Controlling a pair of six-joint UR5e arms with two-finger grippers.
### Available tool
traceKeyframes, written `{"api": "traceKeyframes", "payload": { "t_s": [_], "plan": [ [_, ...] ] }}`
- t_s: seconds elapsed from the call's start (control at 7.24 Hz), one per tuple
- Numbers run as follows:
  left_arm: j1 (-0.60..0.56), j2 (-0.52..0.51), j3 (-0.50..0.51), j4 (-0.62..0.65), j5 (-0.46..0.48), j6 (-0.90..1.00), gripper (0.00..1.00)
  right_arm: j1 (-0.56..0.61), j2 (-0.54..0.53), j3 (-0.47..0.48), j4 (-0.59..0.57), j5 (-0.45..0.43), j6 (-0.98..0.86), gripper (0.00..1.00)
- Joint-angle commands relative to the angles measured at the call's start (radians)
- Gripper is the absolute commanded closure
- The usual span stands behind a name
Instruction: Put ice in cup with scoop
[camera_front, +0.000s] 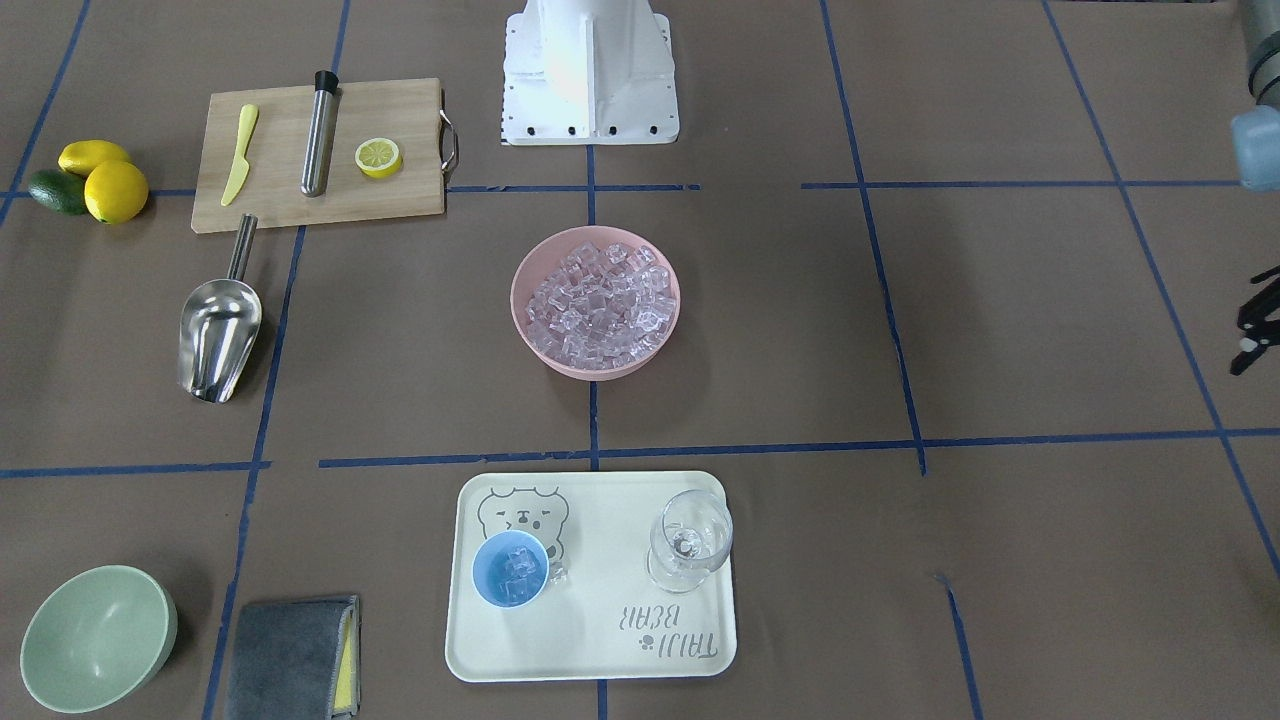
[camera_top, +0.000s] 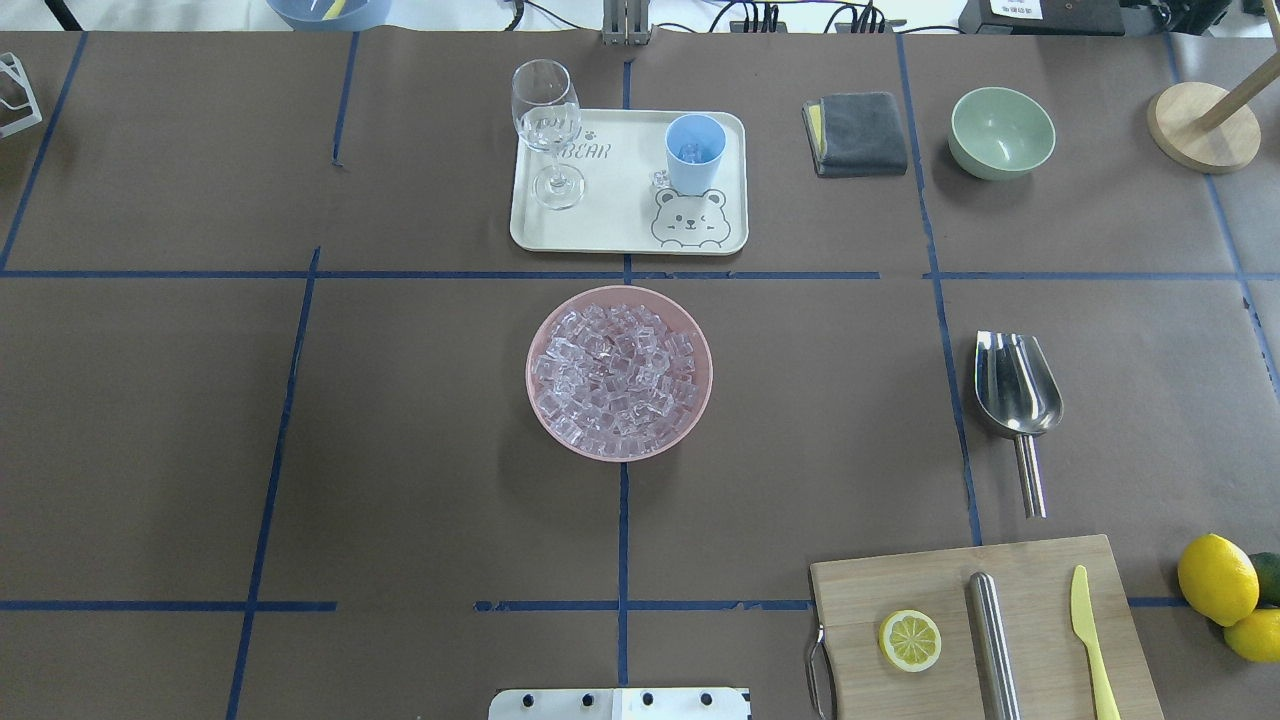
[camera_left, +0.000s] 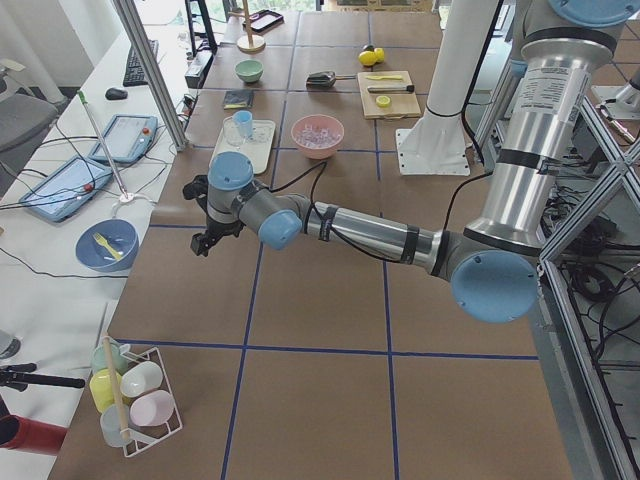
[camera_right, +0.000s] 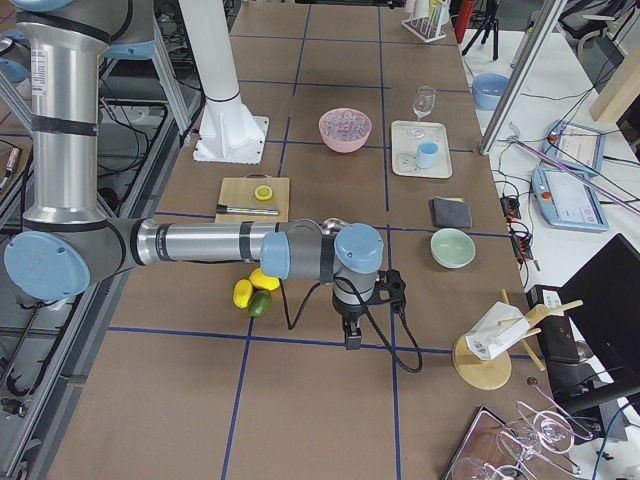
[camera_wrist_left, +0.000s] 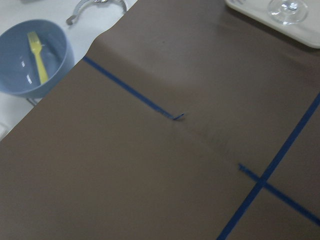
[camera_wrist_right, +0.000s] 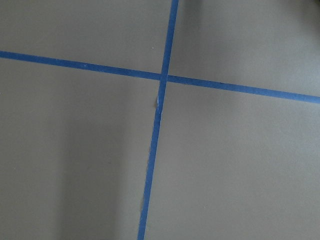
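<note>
My scoop (camera_top: 1018, 385) lies loose on the bench (camera_top: 400, 450) because ice (camera_front: 518, 570) already sits in the cup (camera_top: 697, 168); both my jaws are open

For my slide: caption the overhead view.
Pink bowl of ice, blue cup with ice on tray, scoop lying on table.

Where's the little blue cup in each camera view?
Front-facing: the cup sits bottom centre.
Overhead: cup top centre.
Exterior left: cup upper left of middle.
Exterior right: cup upper right of middle.
Left wrist: not in it.
Right wrist: not in it.
Landmark: the cream tray beneath it, shared with the wine glass.
</note>
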Motion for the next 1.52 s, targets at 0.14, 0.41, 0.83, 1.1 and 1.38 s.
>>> {"api": "traceKeyframes", "payload": {
  "t_s": [0.14, 0.41, 0.83, 1.1, 1.38],
  "plan": [
    [-0.122, 0.020, 0.032, 0.306, -0.016, 0.036, 0.00, 0.000, 0.000, -0.001, -0.001, 0.002, 0.001, 0.00],
    [-0.172, 0.120, 0.030, 0.437, -0.120, 0.008, 0.00, 0.000, 0.001, 0.004, 0.002, 0.002, -0.024, 0.00],
    [-0.180, 0.218, -0.017, 0.443, -0.113, -0.022, 0.00, -0.005, 0.001, 0.001, -0.004, -0.016, -0.060, 0.00],
    [-0.166, 0.203, -0.011, 0.463, -0.023, -0.040, 0.00, -0.005, -0.002, 0.001, -0.004, -0.024, -0.104, 0.00],
    [-0.166, 0.201, -0.032, 0.428, -0.024, -0.033, 0.00, -0.005, -0.005, 0.001, -0.007, -0.022, -0.104, 0.00]
  ]
}}
